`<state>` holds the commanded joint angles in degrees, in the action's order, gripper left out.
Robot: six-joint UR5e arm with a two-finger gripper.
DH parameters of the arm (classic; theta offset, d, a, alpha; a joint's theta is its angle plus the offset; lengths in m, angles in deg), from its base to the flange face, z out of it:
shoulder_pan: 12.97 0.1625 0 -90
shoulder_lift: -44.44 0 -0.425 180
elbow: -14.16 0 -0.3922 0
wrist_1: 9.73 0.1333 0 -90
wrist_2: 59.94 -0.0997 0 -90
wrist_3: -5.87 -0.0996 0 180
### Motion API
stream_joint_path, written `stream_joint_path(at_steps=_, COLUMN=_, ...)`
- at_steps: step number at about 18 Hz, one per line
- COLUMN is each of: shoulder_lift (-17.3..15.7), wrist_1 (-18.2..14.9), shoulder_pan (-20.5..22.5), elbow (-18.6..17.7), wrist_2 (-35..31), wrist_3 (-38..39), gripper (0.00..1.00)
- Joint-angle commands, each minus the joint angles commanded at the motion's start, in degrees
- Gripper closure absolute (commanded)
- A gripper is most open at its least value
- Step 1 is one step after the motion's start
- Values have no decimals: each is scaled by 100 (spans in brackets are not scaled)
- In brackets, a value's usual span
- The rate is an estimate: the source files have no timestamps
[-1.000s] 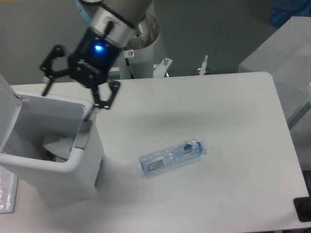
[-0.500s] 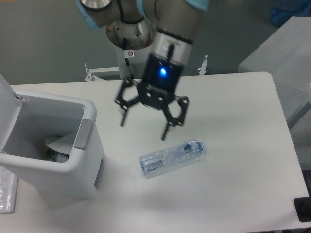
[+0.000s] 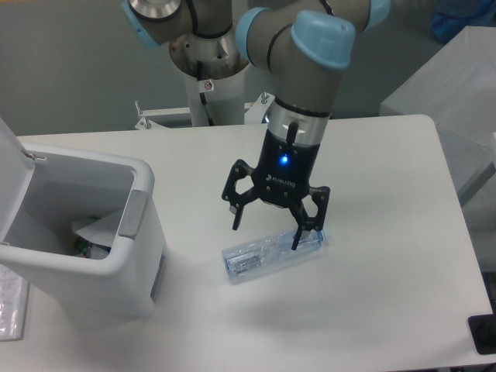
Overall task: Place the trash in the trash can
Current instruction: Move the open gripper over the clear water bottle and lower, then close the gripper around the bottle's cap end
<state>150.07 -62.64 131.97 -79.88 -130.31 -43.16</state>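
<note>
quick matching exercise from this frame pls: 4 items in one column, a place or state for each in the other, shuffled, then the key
Items
1. bottle
2. gripper
3. trash can
4. arm joint cap

States
A. light blue, round
B. lid up, paper visible inside
C. open, fingers pointing down above the bottle
D. lying on its side on the table

Pairs: 1-D, 2-C, 3-B, 4-A
</note>
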Motion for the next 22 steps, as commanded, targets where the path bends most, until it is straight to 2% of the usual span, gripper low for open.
stream_joint_path(at_steps=3, shoulder_lift=447, wrist_1=-9, shoulder_pan=-394, elbow=-36, wrist_2=-651, wrist_3=-273, gripper=0)
stream_joint_path(at_steps=8, shoulder_lift=1081, wrist_1=9, shoulder_pan=-1028, elbow=174, wrist_2=-2268, wrist_3=-562, gripper=0)
stream_joint_path(at_steps=15, shoulder_lift=1143, wrist_1=-53, shoulder_pan=-1090, elbow=8, wrist_2=-2367, wrist_3=-2293, gripper=0)
stream_joint_path(at_steps=22, shoulder_lift=1222, wrist_1=-71, shoulder_pan=-1151, elbow=-300, wrist_2=-2542, wrist_3=-2462, gripper=0)
